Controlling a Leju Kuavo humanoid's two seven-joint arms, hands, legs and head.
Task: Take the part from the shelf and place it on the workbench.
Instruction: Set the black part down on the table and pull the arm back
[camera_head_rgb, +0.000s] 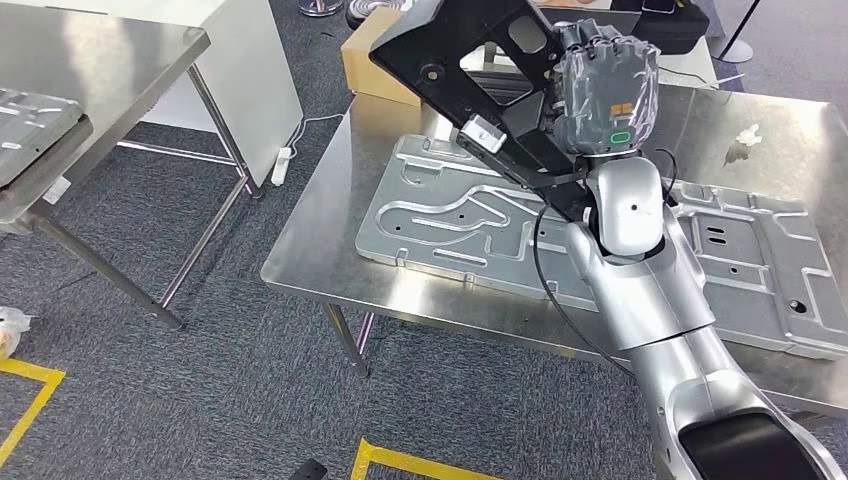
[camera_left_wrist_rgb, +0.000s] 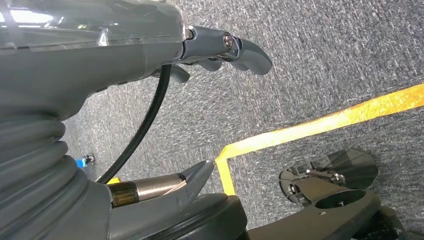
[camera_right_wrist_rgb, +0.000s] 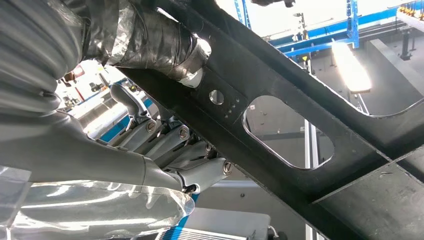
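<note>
Above the workbench (camera_head_rgb: 330, 215), the right hand (camera_head_rgb: 603, 85) grips the black part (camera_head_rgb: 470, 75), which slants up to its left.

Two stamped metal panels (camera_head_rgb: 455, 220) (camera_head_rgb: 765, 260) are lying flat beside each other, a cardboard box (camera_head_rgb: 375, 60) is sitting behind them, and yellow floor tape (camera_head_rgb: 30, 400) is marking the grey carpet (camera_head_rgb: 200, 380).

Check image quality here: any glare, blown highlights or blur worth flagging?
Head view: sharp, soft glare on the steel workbench. Right wrist view: background windows and ceiling light blown out, black part nearly silhouetted in the right hand. Left wrist view: left hand soft, carpet sharp.
</note>
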